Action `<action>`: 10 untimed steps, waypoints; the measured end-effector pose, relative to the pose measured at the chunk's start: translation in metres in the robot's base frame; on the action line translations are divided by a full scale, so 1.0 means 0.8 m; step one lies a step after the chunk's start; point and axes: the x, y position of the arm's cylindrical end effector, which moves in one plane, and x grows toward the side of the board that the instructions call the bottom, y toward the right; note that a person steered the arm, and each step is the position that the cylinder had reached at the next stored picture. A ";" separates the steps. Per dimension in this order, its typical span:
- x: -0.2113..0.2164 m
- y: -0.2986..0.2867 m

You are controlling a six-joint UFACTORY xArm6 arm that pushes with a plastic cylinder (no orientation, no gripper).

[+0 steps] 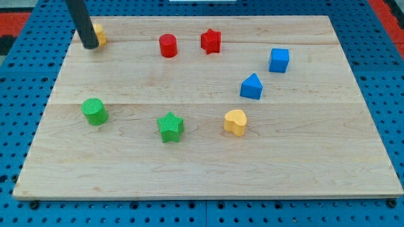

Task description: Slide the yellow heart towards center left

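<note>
Nothing done yet: yellow heart (pixel 235 122) is sitting lower centre-right of the surface (pixel 202 180), untouched. No gripper here; my tip (pixel 91 45) is resting far upper left against another yellow block (pixel 99 33), full push remaining.

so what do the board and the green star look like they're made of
The board looks like pale unfinished or lightly sealed wood: grain lines and plank seams show, matte sheen. The green star looks like plastic, possibly 3D-printed: fine ridged lines across its top, flat saturated colour. Neither can be confirmed by look alone.
</note>
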 end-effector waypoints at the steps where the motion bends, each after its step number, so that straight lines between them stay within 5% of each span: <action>1: -0.009 0.046; 2: 0.096 0.112; 3: 0.178 0.255; 4: 0.240 0.402; 5: 0.289 0.468; 7: 0.275 0.362; 10: 0.224 0.340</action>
